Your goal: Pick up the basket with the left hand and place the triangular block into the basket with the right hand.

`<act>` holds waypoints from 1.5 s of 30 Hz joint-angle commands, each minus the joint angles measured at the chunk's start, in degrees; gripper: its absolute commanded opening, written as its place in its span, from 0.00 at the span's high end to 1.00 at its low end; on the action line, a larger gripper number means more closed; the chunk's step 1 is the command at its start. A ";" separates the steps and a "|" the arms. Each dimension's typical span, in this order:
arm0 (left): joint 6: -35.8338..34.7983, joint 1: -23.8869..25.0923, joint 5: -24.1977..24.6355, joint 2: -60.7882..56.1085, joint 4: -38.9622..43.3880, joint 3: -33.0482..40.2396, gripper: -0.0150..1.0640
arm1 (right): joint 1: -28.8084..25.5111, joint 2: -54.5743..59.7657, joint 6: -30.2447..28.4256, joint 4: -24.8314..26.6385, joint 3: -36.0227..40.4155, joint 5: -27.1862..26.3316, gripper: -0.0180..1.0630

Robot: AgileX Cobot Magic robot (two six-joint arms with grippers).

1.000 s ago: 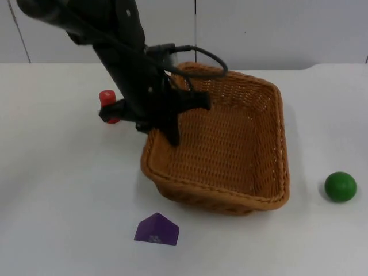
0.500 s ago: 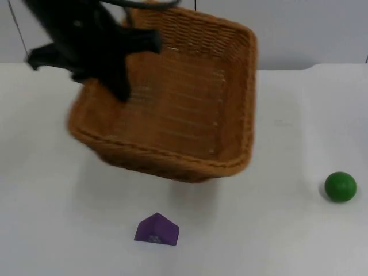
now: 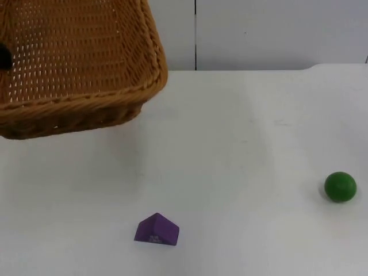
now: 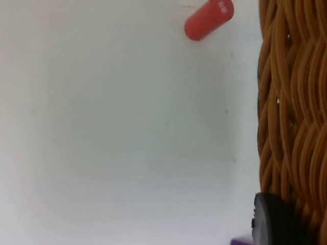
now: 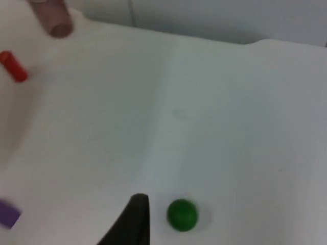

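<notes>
Top view: green ball (image 3: 340, 187) far from purple block (image 3: 157, 230).

One wicker basket (image 3: 86, 69), one purple triangular block (image 3: 156, 230), one green ball (image 3: 340, 187), one red cylinder (image 4: 209, 19).

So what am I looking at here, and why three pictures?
A two-armed robot at a white table, filmed by three cameras: one overhead, one on each wrist. The left pincer grips the rim of a brown woven wicker basket, lifted off the table. On the table lie a purple triangular block, a green ball and a red cylinder. The right arm moves above, its pincer's black fingertip well above the table. The block should go into the basket; that is not yet done.
</notes>
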 commanded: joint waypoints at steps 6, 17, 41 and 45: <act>0.48 1.08 1.52 -0.75 -2.40 0.06 0.98 | 1.52 11.50 -19.91 17.92 -0.25 5.00 0.02; 0.72 1.08 0.40 -0.75 -1.97 0.06 0.98 | 26.24 34.55 -31.14 10.77 -0.25 -15.44 0.02; 1.79 1.08 -1.01 -0.75 -1.97 0.06 0.98 | 36.48 70.46 -56.94 23.40 -22.36 -14.53 0.02; 1.79 1.08 -1.01 -0.75 -1.97 0.06 0.98 | 37.04 72.13 -57.27 23.60 -22.96 -14.88 0.02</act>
